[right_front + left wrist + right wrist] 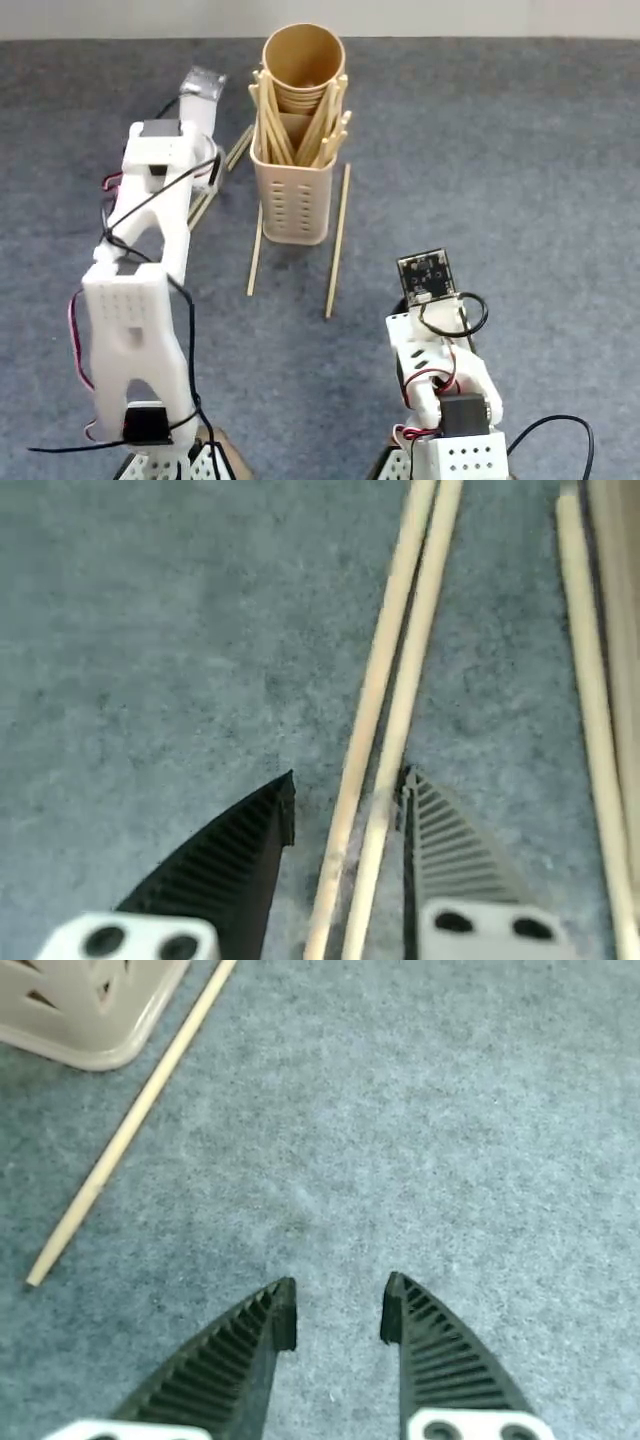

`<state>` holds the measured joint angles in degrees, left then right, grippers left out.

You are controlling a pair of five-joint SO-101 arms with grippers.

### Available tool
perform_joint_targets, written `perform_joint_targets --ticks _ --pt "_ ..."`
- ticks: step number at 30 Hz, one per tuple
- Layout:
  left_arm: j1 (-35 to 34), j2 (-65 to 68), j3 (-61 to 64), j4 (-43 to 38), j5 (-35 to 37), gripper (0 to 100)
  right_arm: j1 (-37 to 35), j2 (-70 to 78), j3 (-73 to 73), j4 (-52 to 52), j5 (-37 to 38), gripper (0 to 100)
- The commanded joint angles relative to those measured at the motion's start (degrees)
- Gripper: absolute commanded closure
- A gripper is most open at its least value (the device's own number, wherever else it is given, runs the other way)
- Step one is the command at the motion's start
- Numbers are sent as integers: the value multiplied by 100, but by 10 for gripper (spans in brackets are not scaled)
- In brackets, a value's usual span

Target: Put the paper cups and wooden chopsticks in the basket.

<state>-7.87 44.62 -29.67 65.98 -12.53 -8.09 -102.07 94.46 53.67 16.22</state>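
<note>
A beige slotted basket (290, 205) stands at the back middle of the carpet. It holds stacked paper cups (303, 58) and several wooden chopsticks (325, 125). Loose chopsticks lie on either side of it, one to its left (256, 252) and one to its right (338, 240). A pair of chopsticks (400, 670) lies between the open fingers of my left gripper (345, 790), low over the carpet; another chopstick (592, 700) lies beside them. My right gripper (338, 1305) is open over bare carpet, apart from a chopstick (130, 1125) and the basket's corner (90, 1015).
Grey carpet covers the whole table. The left arm (155, 220) stretches along the basket's left side; the right arm (440, 370) sits folded at the front right. A pale strip of floor or wall runs along the back edge (450, 18).
</note>
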Motion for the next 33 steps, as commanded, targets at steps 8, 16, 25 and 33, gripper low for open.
perform_joint_targets --ticks 8,16,25,33 --pt "127 2457 -3969 2453 -519 966 -48 -57 119 -119 114 850" --pt "57 3002 -6158 3552 -695 995 -48 -57 119 -119 114 850" --pt "-242 523 -6062 3596 387 995 -48 -57 119 -119 114 850" --pt "242 -3943 -2290 3587 642 995 -48 -57 119 -119 114 850"
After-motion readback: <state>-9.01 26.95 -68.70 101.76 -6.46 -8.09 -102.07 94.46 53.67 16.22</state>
